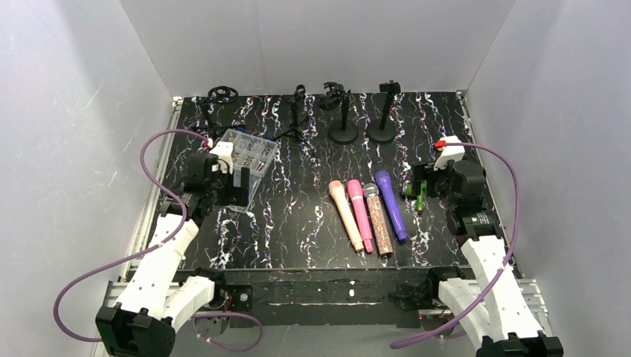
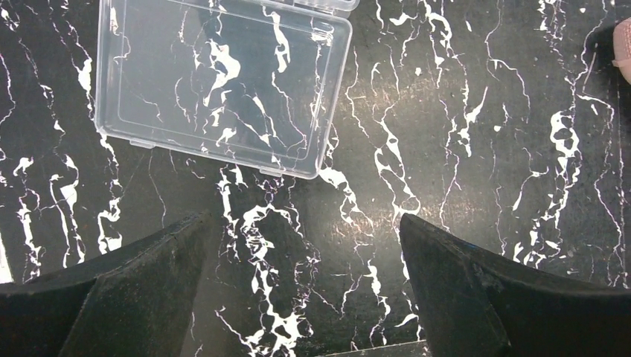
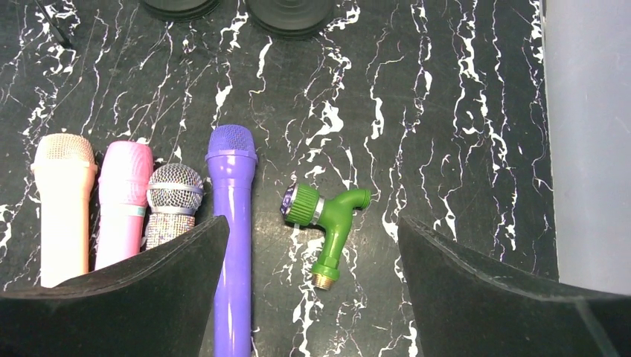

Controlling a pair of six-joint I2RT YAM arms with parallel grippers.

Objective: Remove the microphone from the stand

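left gripper (image 2: pixel 303 223): mine, fingers spread wide, holding nothing, hovering over the table (image 2: pixel 484 149) far left of the purple mic (image 3: pixel 232 216)
clear box (image 2: pixel 223 82): lid open, flat on the table, far left of the purple mic, just ahead of my left fingers
stands (image 1: pixel 344 111): four in a row well behind the purple mic, none looks to carry a mic, so I judge the removal done
peach mic (image 3: pixel 63 201): lying flat, three places left of the purple mic
pink mic (image 3: pixel 123 201): flat, two places left of it
glitter mic (image 3: pixel 173 204): flat, just left of it, can't tell if touching
green nozzle (image 3: pixel 327 223): just right of the purple mic, apart from it
right gripper (image 3: pixel 312 222): mine, fingers spread, empty, above the nozzle, right of the purple mic
handling: probably rigid, light plastic; smooth round barrel, likely slippery and prone to roll; mesh head may dent
grip spot: I'd pinch across mid-barrel below the head, not the grille
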